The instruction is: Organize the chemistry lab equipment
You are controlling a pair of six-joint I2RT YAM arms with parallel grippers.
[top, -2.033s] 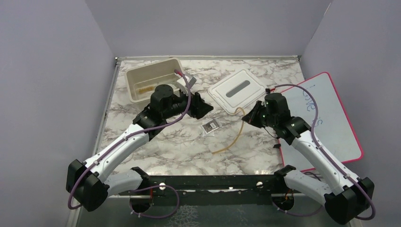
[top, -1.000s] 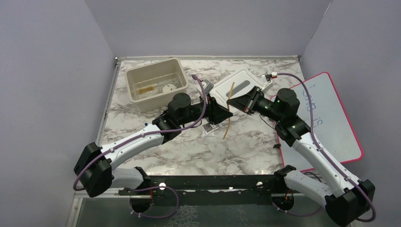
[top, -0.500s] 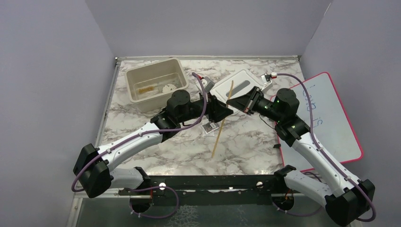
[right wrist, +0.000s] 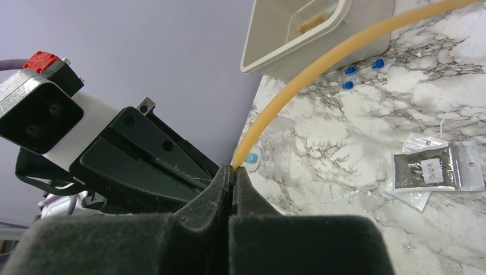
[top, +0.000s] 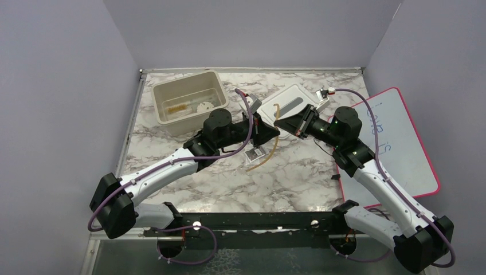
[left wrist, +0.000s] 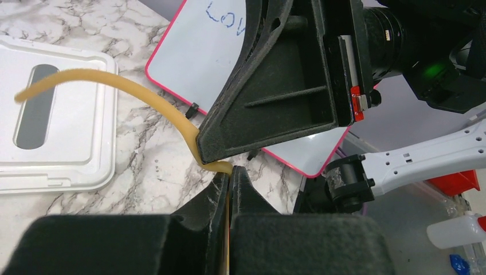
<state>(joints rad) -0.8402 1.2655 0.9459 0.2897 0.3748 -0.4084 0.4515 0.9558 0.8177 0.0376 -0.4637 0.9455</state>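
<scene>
The amber rubber tubing (top: 261,162) runs between both grippers above the middle of the table. My left gripper (top: 270,133) is shut on it; in the left wrist view the tubing (left wrist: 132,91) bends down into the closed jaws (left wrist: 229,173). My right gripper (top: 279,124) is shut on it too, tip to tip with the left; in the right wrist view the tubing (right wrist: 321,66) enters its jaws (right wrist: 232,171). One free end arches over the white lid (top: 286,106), the other droops to the table. The black-and-white packet (top: 255,153) lies below the grippers. Tiny blue pieces (right wrist: 361,70) sit beside the bin.
The beige bin (top: 167,117) stands at the back left with a thin brown brush (top: 177,106) inside. The red-bordered whiteboard (top: 401,143) lies on the right under the right arm. A small black piece (top: 335,178) lies by its near left corner.
The left gripper has closed on the tubing next to the right gripper. The tubing, hanging straight from the right gripper before, is now bent between the two.
</scene>
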